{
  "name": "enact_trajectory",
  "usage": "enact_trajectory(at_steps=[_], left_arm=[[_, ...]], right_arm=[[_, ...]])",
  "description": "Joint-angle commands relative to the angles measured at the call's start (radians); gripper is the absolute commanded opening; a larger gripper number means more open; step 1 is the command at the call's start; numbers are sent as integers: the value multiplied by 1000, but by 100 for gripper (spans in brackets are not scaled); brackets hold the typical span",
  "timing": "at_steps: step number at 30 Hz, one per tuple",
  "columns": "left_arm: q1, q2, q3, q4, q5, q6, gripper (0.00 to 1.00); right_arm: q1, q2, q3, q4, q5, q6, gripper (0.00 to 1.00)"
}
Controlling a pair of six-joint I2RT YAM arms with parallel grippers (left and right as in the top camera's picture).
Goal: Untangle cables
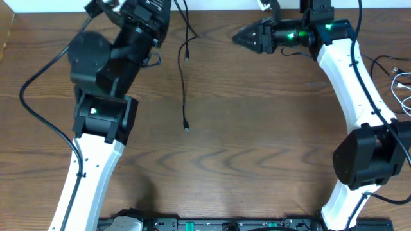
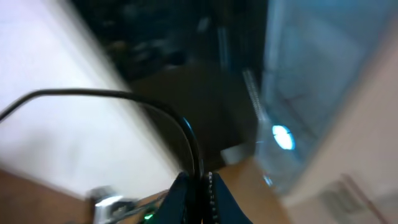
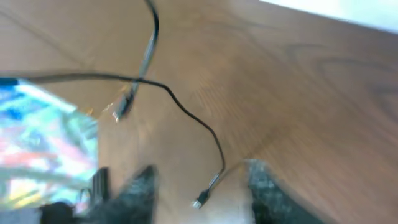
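Thin black cable lies on the wooden table near the top centre, between the two arms. It comes in from the top edge, kinks near the top, then runs nearly straight down toward the table's middle and ends in a small plug. A second strand comes down from the top edge, crosses the first and ends in a plug higher up. In the right wrist view two black strands cross each other, one ending in a plug at left, the other curving down to a plug between the fingers; cannot tell if this is one cord or two. Left gripper is pressed together and pinches the black cable, which arcs up and off to the left from the fingertips. That view is heavily blurred and the background is unreadable. Right gripper sits at top right of centre, pointing left toward the cable and apart from it. Its fingers are spread, holding nothing, above the table. White cord, thin and looped, lies at the far right table edge, just beside the right arm and well apart from the black cable.
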Motion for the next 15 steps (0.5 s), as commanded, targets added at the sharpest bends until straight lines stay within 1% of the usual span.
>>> enact_trajectory(at_steps=[1,4,5,6,11,15], left_arm=[[2,-8,12,109,20,-106,7],[-4,-9,12,205,19,-127,7],[-5,-9,12,229,19,-127,8],[-5,-10,12,240,19,-128,8],[-5,-11,12,244,20,-172,7],[-5,-11,12,244,20,-172,7]], right_arm=[[12,13,0,34,-196,-132,56],[29,30,0,96,-215,-151,60],[35,35,0,121,-215,-151,63],[45,41,0,155,-220,-152,65],[107,58,0,281,-233,-251,66],[155,74,0,360,-251,-270,63]])
